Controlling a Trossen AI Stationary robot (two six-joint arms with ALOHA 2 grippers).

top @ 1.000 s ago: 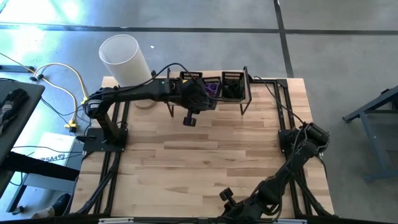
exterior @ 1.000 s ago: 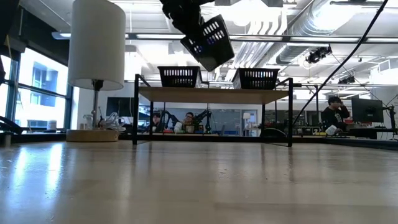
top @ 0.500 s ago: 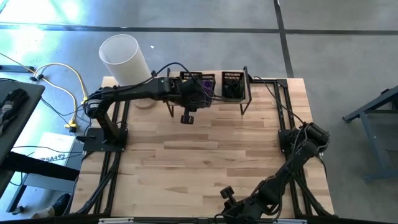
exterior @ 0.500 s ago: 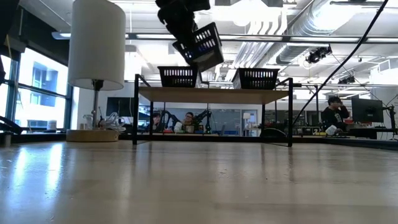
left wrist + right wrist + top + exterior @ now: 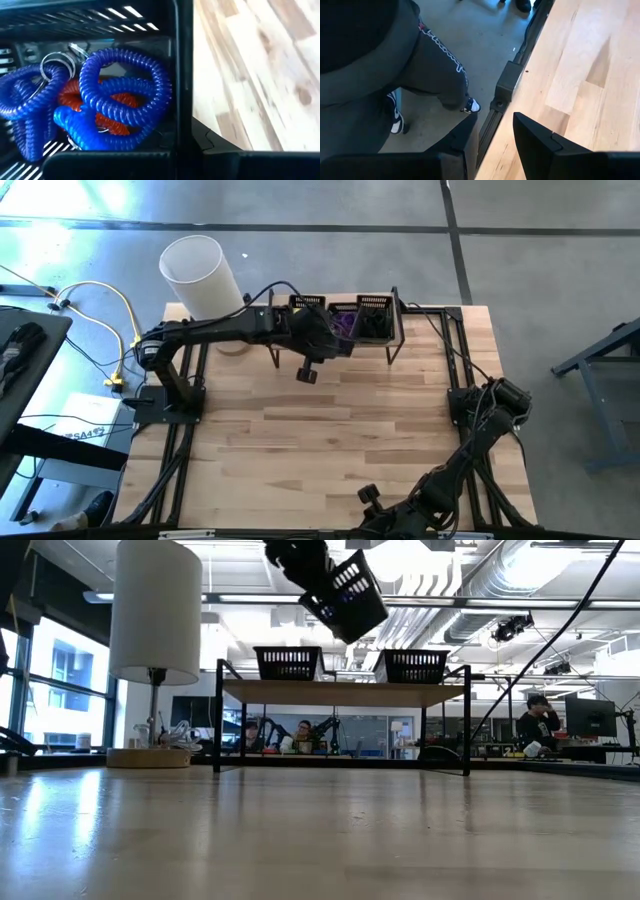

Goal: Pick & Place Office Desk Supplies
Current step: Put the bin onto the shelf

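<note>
So the wooden table (image 5: 330,430) is bare across its whole middle, with a small raised shelf (image 5: 340,692) at the far edge and a tall white cylinder (image 5: 200,275) off the far left corner. Two black mesh trays sit on that shelf, one on the left (image 5: 290,662) and one on the right (image 5: 412,665).

The third tray (image 5: 348,595) is up in the air, tilted, carried by the left gripper (image 5: 325,330) above the shelf, roughly between the other two. The left wrist view looks straight into it: blue coiled band loops (image 5: 100,110) tangled with a red-orange one (image 5: 107,120) and a metal ring or two, all heaped in the tray's bottom. From above some purple (image 5: 343,325) shows in there too.

Progress-wise, this looks like the late part of the job. No loose supplies show anywhere on the table, so the sorting seems done and what's left is probably setting this tray down in the gap on the shelf. That's a guess from the layout.

The left gripper is clamped fully down on the tray's rim. The right gripper (image 5: 487,135) is parked at the near edge of the table, fingers partly apart with nothing between them, a person's legs (image 5: 385,75) visible on the floor beyond.
</note>
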